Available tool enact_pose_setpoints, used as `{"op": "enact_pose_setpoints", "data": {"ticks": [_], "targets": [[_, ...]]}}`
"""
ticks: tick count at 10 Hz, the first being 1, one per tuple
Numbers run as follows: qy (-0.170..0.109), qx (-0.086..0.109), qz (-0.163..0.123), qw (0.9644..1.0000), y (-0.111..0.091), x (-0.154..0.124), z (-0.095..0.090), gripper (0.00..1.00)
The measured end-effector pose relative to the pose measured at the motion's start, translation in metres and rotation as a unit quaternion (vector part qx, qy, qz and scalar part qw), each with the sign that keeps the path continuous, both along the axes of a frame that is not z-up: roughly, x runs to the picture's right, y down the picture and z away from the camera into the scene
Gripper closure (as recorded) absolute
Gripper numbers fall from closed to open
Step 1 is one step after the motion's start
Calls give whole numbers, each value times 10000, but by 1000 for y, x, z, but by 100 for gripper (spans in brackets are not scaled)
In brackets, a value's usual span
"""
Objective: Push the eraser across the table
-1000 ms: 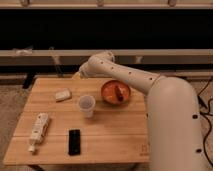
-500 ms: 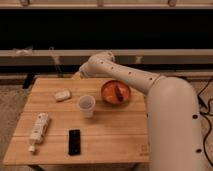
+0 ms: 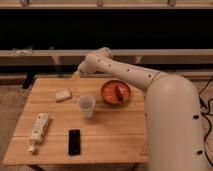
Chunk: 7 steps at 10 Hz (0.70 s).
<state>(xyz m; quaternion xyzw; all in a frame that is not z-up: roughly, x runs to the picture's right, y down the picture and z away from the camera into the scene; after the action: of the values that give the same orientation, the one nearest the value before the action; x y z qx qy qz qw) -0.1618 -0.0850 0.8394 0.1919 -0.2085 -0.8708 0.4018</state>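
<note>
The eraser (image 3: pixel 74 141), a small flat black block, lies near the front edge of the wooden table (image 3: pixel 115 135), left of centre. My white arm reaches in from the right and bends over the table's far edge. The gripper (image 3: pixel 78 73) is at the arm's end, above the far edge of the table and well away from the eraser. It holds nothing that I can see.
A translucent cup (image 3: pixel 86 106) stands mid-table between the gripper and the eraser. A small whitish block (image 3: pixel 62 95) lies far left. A long white bottle (image 3: pixel 38 131) lies at the front left. An orange bowl (image 3: pixel 115 92) with something dark in it sits under the arm.
</note>
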Motion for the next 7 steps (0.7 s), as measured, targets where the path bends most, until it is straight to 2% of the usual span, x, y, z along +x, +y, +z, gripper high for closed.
{"op": "enact_pose_setpoints", "data": {"ticks": [1, 2, 4, 6, 7], "targets": [[53, 30, -173, 9998, 4, -5, -13, 40], [129, 90, -465, 9988, 20, -14, -34, 40], [115, 118, -736, 9972, 49, -30, -53, 40], [48, 117, -1039, 9945, 96, -52, -78, 40], [31, 84, -1093, 9940, 114, -57, -85, 40]]}}
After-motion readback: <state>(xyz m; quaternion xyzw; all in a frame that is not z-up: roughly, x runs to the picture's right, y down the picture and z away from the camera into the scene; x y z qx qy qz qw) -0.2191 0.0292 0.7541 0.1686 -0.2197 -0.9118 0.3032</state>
